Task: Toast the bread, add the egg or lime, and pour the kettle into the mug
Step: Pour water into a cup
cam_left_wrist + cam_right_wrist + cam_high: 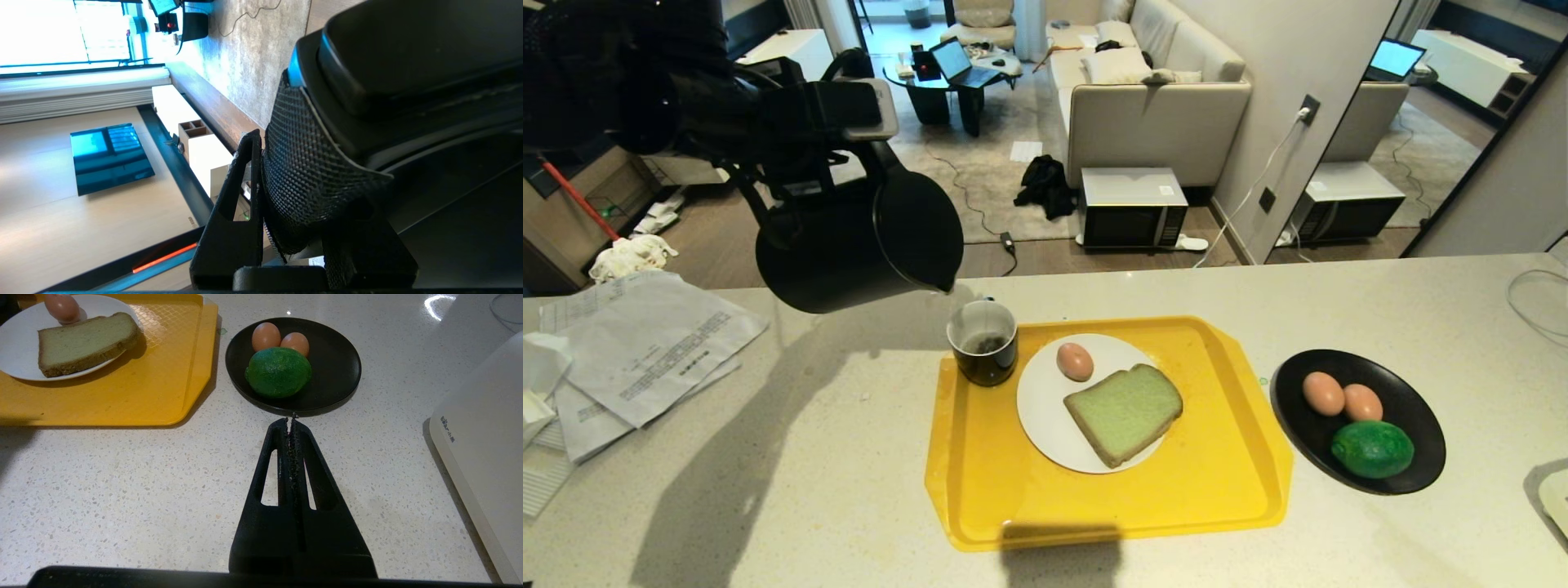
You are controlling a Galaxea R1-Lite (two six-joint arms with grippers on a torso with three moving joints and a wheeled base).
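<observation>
Left gripper (282, 228), clamped on the black kettle's (849, 245) handle, held it tipped nearly sideways above the counter, spout (943, 286) angled down over the mug (983, 341) on the yellow tray (1217, 490).

Beyond the pale speckled counter (809, 490): wood floor, grey rug (980, 175), beige sofa (1156, 106), dark coffee table with open laptop (960, 61), microwave (1131, 208) on floor, mirrored wall at right.

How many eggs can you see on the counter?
3. One egg sits on the white plate beside the bread, on the yellow tray. Two more, egg and egg, lie side by side in the black dish behind the lime. None looks hidden.
</observation>
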